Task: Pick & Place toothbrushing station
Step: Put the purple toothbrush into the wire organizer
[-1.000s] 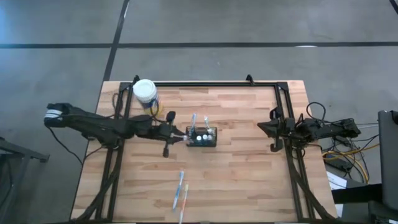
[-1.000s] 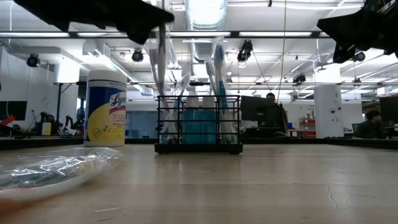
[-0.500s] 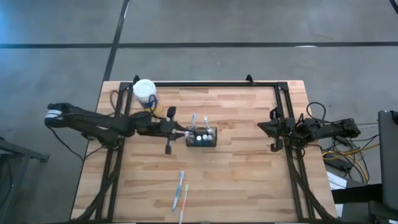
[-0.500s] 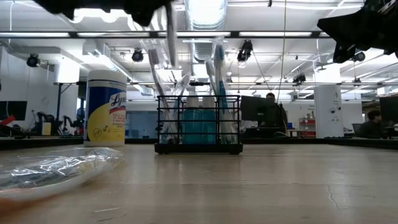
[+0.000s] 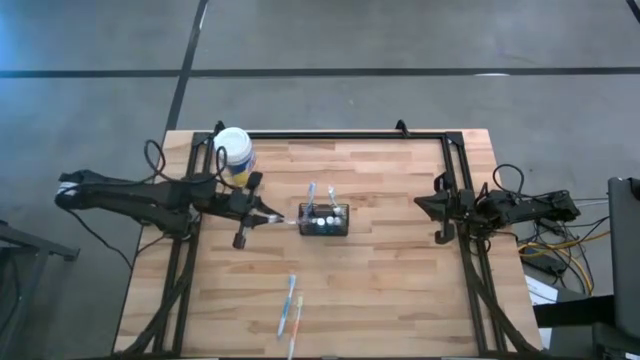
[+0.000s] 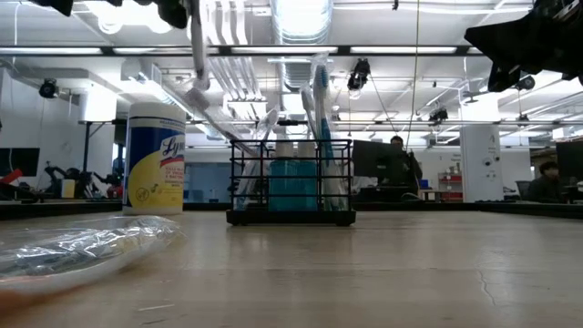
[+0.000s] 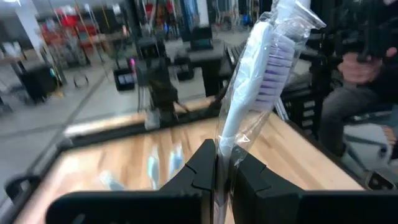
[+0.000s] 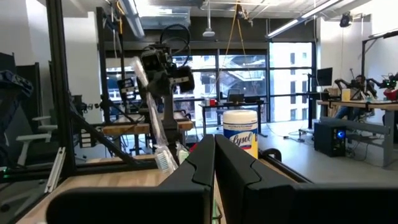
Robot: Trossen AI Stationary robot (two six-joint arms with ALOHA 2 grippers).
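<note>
While the two arms stand at opposite edges of the table, the scene reads from left to right as follows:

- Left gripper (image 5: 262, 213): fingers pinching a wrapped toothbrush (image 7: 255, 93) by its handle, bristle head uppermost in its clear sleeve. Half a second ago this gripper was right at the holder's left edge; it has since drawn back leftward and now hangs near the holder but apart from it. The brush tilts, its low end reaching toward the holder.
- Wipes canister (image 5: 233, 150): yellow, white lid, upright near the table's far left corner, just beyond the left arm. Unmoved.
- Toothbrush holder (image 5: 324, 219): black wire-mesh box, standing upright near the table's centre, slightly toward the far side. It already carries several upright brushes (image 6: 321, 109) and what look like small blue tubes. Position unchanged over the last second.
- Spare toothbrushes (image 5: 290, 308): two lying side by side on the table, nearer the front edge, well apart from the holder. Unmoved.
- Right gripper (image 5: 440, 212): fingers pressed together, holding nothing, parked over the table's right edge. Unmoved.
- Reading of the change: the brush is gripped yet not seated in the holder. The pull-back suggests either a withdrawal from the holder or a re-aim for another insertion; the pictures do not settle which. In either case the placing step is judged unfinished, with two brushes left on the table.
</note>
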